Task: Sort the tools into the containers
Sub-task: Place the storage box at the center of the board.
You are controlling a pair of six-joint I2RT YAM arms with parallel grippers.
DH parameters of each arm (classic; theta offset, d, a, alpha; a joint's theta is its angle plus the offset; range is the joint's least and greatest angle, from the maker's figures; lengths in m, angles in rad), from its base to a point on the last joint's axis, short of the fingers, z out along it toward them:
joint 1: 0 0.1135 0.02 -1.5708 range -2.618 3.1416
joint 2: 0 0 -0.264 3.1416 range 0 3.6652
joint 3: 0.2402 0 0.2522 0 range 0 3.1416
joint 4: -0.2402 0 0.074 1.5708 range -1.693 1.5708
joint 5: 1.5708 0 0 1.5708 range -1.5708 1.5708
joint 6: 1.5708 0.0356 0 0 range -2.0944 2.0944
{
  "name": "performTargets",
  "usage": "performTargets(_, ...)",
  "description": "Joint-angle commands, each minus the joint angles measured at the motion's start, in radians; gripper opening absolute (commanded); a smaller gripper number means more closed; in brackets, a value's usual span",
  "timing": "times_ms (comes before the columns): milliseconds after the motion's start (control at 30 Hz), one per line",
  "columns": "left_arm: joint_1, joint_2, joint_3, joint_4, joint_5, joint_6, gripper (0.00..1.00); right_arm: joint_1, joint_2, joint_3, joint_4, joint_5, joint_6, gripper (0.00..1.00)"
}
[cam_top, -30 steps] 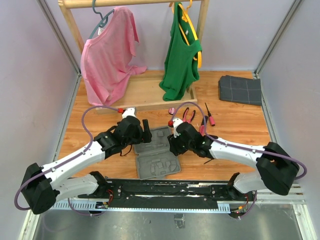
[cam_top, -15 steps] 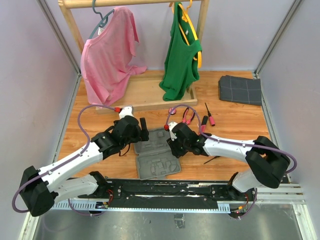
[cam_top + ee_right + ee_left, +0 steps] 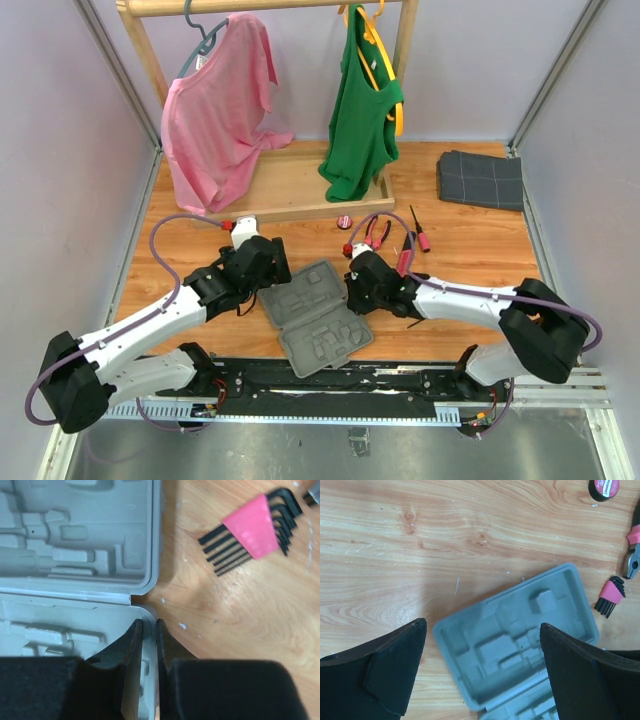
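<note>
Grey tool case (image 3: 315,320) lies open on the wooden bench (image 3: 480,255) between the two arms, both halves facing up with their moulded recesses bare. Compared with half a second ago it has swung round: its hinge line now slants more steeply across the top view, and the whole case sits a little closer to the arm bases. The right end effector (image 3: 149,630) is clamped on the case (image 3: 75,530), its fingers almost together with the grey rim pinched between them at the corner beside the hinge. It has shifted slightly toward the near edge along with the case. The left end effector (image 3: 482,625) has its fingers spread wide apart over the case's left end (image 3: 520,630), holding nothing, and in the top view it has drawn back a little to the left. A pink-sleeved set of black hex keys (image 3: 255,527) lies on the bench just beside the case's right side. Red-handled pliers (image 3: 378,232), a small round red piece (image 3: 345,221) and a thin screwdriver (image 3: 420,232) lie farther back, apart from the case.
</note>
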Motion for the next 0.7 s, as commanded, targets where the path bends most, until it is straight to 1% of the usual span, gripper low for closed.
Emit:
performTargets(0, 0.002, 0.006, -0.007, -0.020, -0.073, -0.049, 0.99, 0.024, -0.066, -0.082, 0.063, 0.137, 0.299, 0.08)
performTargets(33, 0.002, 0.007, -0.006, -0.020, -0.075, -0.052, 0.99, 0.032, -0.078, -0.097, 0.083, 0.156, 0.337, 0.08)
performTargets(67, 0.001, 0.007, -0.006, -0.020, -0.075, -0.052, 0.99, 0.043, -0.089, -0.107, 0.097, 0.175, 0.366, 0.11)
performTargets(167, 0.002, 0.016, -0.003, -0.013, -0.074, -0.049, 0.99, 0.062, -0.127, -0.110, 0.110, 0.216, 0.360, 0.20)
performTargets(267, 0.001, 0.026, 0.003, -0.014, -0.075, -0.046, 0.99, 0.066, -0.186, -0.103, 0.102, 0.249, 0.238, 0.36)
performTargets(333, 0.001, 0.026, 0.006, -0.015, -0.082, -0.042, 0.99, 0.066, -0.228, -0.097, 0.100, 0.254, 0.094, 0.43)
performTargets(367, 0.001, 0.023, 0.008, -0.017, -0.085, -0.043, 0.99, 0.066, -0.248, -0.095, 0.108, 0.245, 0.015, 0.46)
performTargets(433, 0.002, 0.010, 0.014, -0.024, -0.097, -0.044, 0.99, 0.066, -0.277, -0.089, 0.121, 0.154, -0.177, 0.48)
performTargets(500, 0.002, -0.015, 0.021, -0.038, -0.116, -0.047, 0.99, 0.066, -0.286, -0.060, 0.088, -0.007, -0.373, 0.50)
performTargets(567, 0.002, -0.058, 0.025, -0.042, -0.132, -0.042, 0.99, 0.066, -0.265, -0.021, 0.039, -0.128, -0.501, 0.51)
performTargets(667, 0.002, -0.146, 0.033, -0.029, -0.144, -0.014, 0.99, 0.065, -0.207, 0.019, 0.016, -0.216, -0.627, 0.52)
